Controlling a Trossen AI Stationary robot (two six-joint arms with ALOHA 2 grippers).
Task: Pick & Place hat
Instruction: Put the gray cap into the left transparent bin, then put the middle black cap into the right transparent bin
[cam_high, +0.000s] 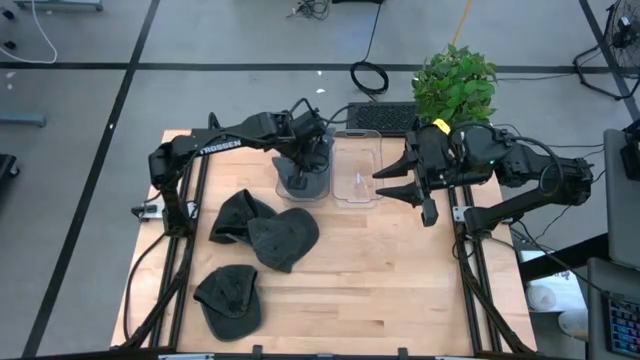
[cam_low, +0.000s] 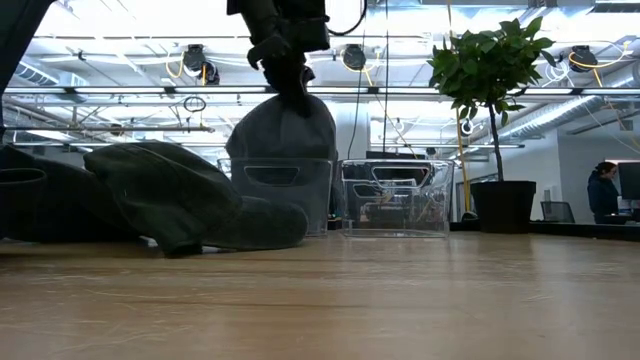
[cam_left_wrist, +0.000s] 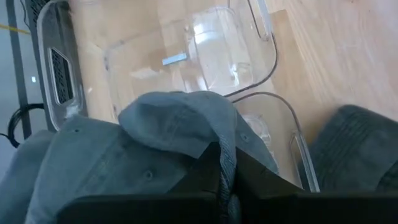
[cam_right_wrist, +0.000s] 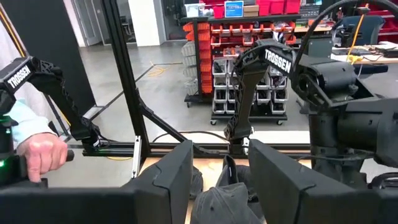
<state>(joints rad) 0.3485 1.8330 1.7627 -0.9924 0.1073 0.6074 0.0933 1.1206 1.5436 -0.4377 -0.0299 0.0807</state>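
The placing step is in hand. The left gripper (cam_high: 302, 150) is clenching a grey hat (cam_low: 283, 130) by a fold of its cloth and holding it over the left clear bin (cam_high: 303, 186), with the hat's lower part already sitting inside the bin walls. In my judgement the next move calls for easing the hat a little further down, releasing the fold, and lifting straight up so the cloth does not drag back out.

The right gripper (cam_high: 405, 182) is waiting just to the right of the second clear bin (cam_high: 357, 172), which stands immediately right of the left clear bin. Its fingers are standing part-way apart and holding nothing.

Three more dark hats (cam_high: 262, 236) are lying on the wooden table (cam_high: 400, 280) in front of and to the left of the left clear bin, not yet placed.

The high view is giving the layout of both bins and the loose hats, but hides how deep the hat sits. The low view is showing the hat's crown bulging above the bin rim. The left wrist view is showing the pinch itself: the fingers (cam_left_wrist: 211, 174) are closing on a seam. The right wrist view is showing a person's hand (cam_right_wrist: 40, 155) resting on equipment beyond the table.
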